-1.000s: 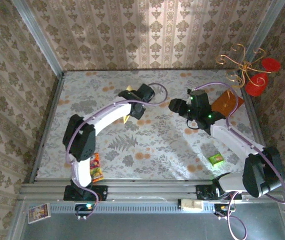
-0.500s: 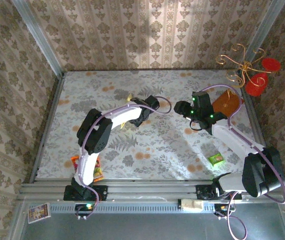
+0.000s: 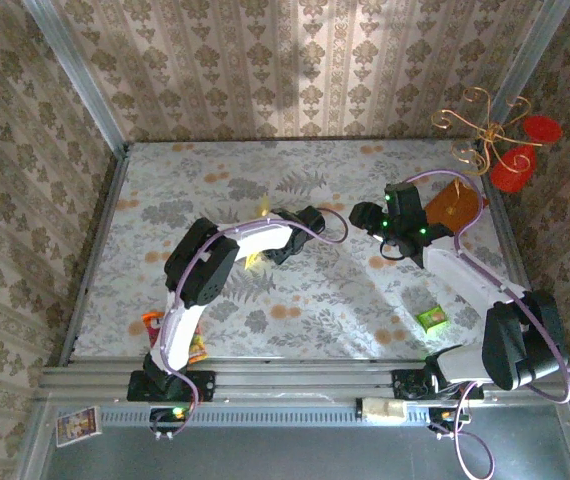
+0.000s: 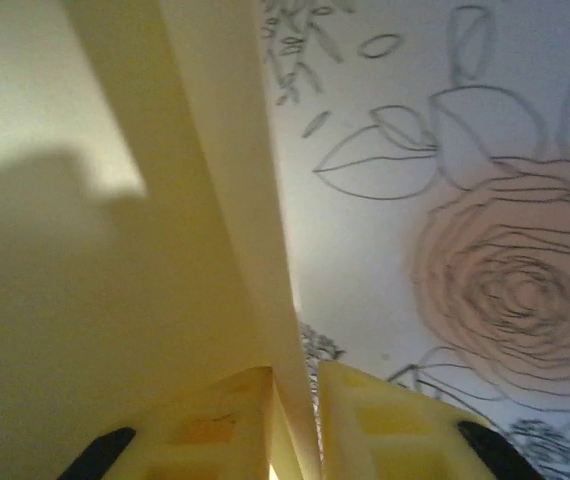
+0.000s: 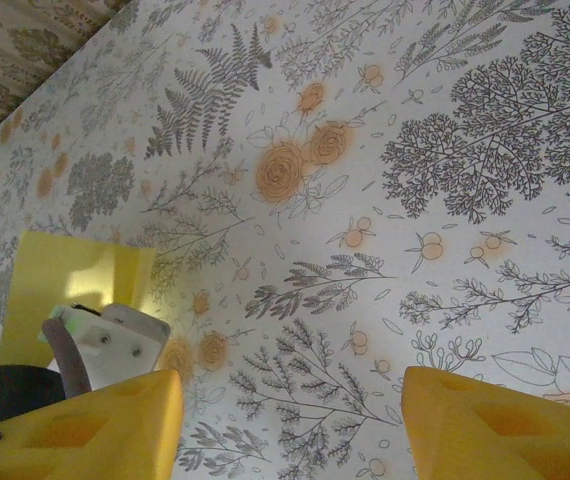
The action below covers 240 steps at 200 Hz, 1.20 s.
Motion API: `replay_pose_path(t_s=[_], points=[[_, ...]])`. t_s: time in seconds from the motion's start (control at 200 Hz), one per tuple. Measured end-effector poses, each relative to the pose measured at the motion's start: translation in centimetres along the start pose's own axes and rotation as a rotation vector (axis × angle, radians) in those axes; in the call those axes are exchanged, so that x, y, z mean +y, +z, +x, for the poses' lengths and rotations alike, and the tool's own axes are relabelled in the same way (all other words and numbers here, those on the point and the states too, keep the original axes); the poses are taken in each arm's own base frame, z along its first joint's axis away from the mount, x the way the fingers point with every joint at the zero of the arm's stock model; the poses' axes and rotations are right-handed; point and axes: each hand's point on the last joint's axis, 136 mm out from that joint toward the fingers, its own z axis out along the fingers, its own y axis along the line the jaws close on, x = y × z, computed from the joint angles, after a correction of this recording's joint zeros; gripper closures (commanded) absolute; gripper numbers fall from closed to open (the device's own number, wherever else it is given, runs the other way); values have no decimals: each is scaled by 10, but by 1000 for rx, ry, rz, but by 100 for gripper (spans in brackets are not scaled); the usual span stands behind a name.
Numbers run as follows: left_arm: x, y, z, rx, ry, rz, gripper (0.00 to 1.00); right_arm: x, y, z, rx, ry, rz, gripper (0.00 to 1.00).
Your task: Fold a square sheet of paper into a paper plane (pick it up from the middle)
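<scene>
While the left gripper (image 4: 293, 425) is slightly open around the edge of the square sheet of paper (image 4: 115, 300), the task appears to be in its folding stage.

1. Position of the paper. In the left wrist view the yellow paper runs up from between the two fingers (image 4: 215, 420) and covers the left half of the frame. A second layer or flap stands along its right edge. In the top view, yellow edges show above and below the left forearm near the middle of the surface (image 3: 315, 290). Whether the paper touches the surface cannot be determined.

2. Right gripper (image 5: 290, 430). Its fingers stand wide apart at the lower corners of the right wrist view and hold nothing. It faces the paper, which shows at the left of that frame. In the top view it lies just right of centre, near the left gripper but apart from it.

3. State of the fold. No pointed dart shape is visible, so the plane is judged unfinished.

4. Next move. The right gripper likely has to close the gap and either press a crease or take a free edge. The left gripper must hold the paper while it does so. Thin paper may slip or buckle if pulled sideways.

5. Other items. The orange-brown board (image 3: 455, 205) lies at the upper right and the green packet (image 3: 431, 318) at the lower right, both well apart from the work.
</scene>
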Motion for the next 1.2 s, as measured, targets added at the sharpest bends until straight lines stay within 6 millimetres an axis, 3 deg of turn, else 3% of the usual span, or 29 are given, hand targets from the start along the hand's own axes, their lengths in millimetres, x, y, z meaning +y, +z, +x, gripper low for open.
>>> replay_pose_path(t_s=[0.265,0.525,0.7,0.805,0.93,1.09,1.2], points=[[-9,-20,-3,-37,-86,100,71,-3,5,5,21,18,6,40],[-11,-74,-15,-143,-184,242,66,-4,10,8,38,23,9,40],[7,-120,-20,-253,-311,407,64,-9,17,14,60,33,26,39],[29,-133,-15,-304,-390,474,64,-9,17,14,59,46,27,37],[40,-118,-5,-301,-493,574,64,-9,17,13,57,55,26,36],[33,-58,29,-173,-659,720,63,-8,18,13,56,67,23,35],[30,-32,42,-105,-774,826,63,-9,20,14,63,71,24,35]])
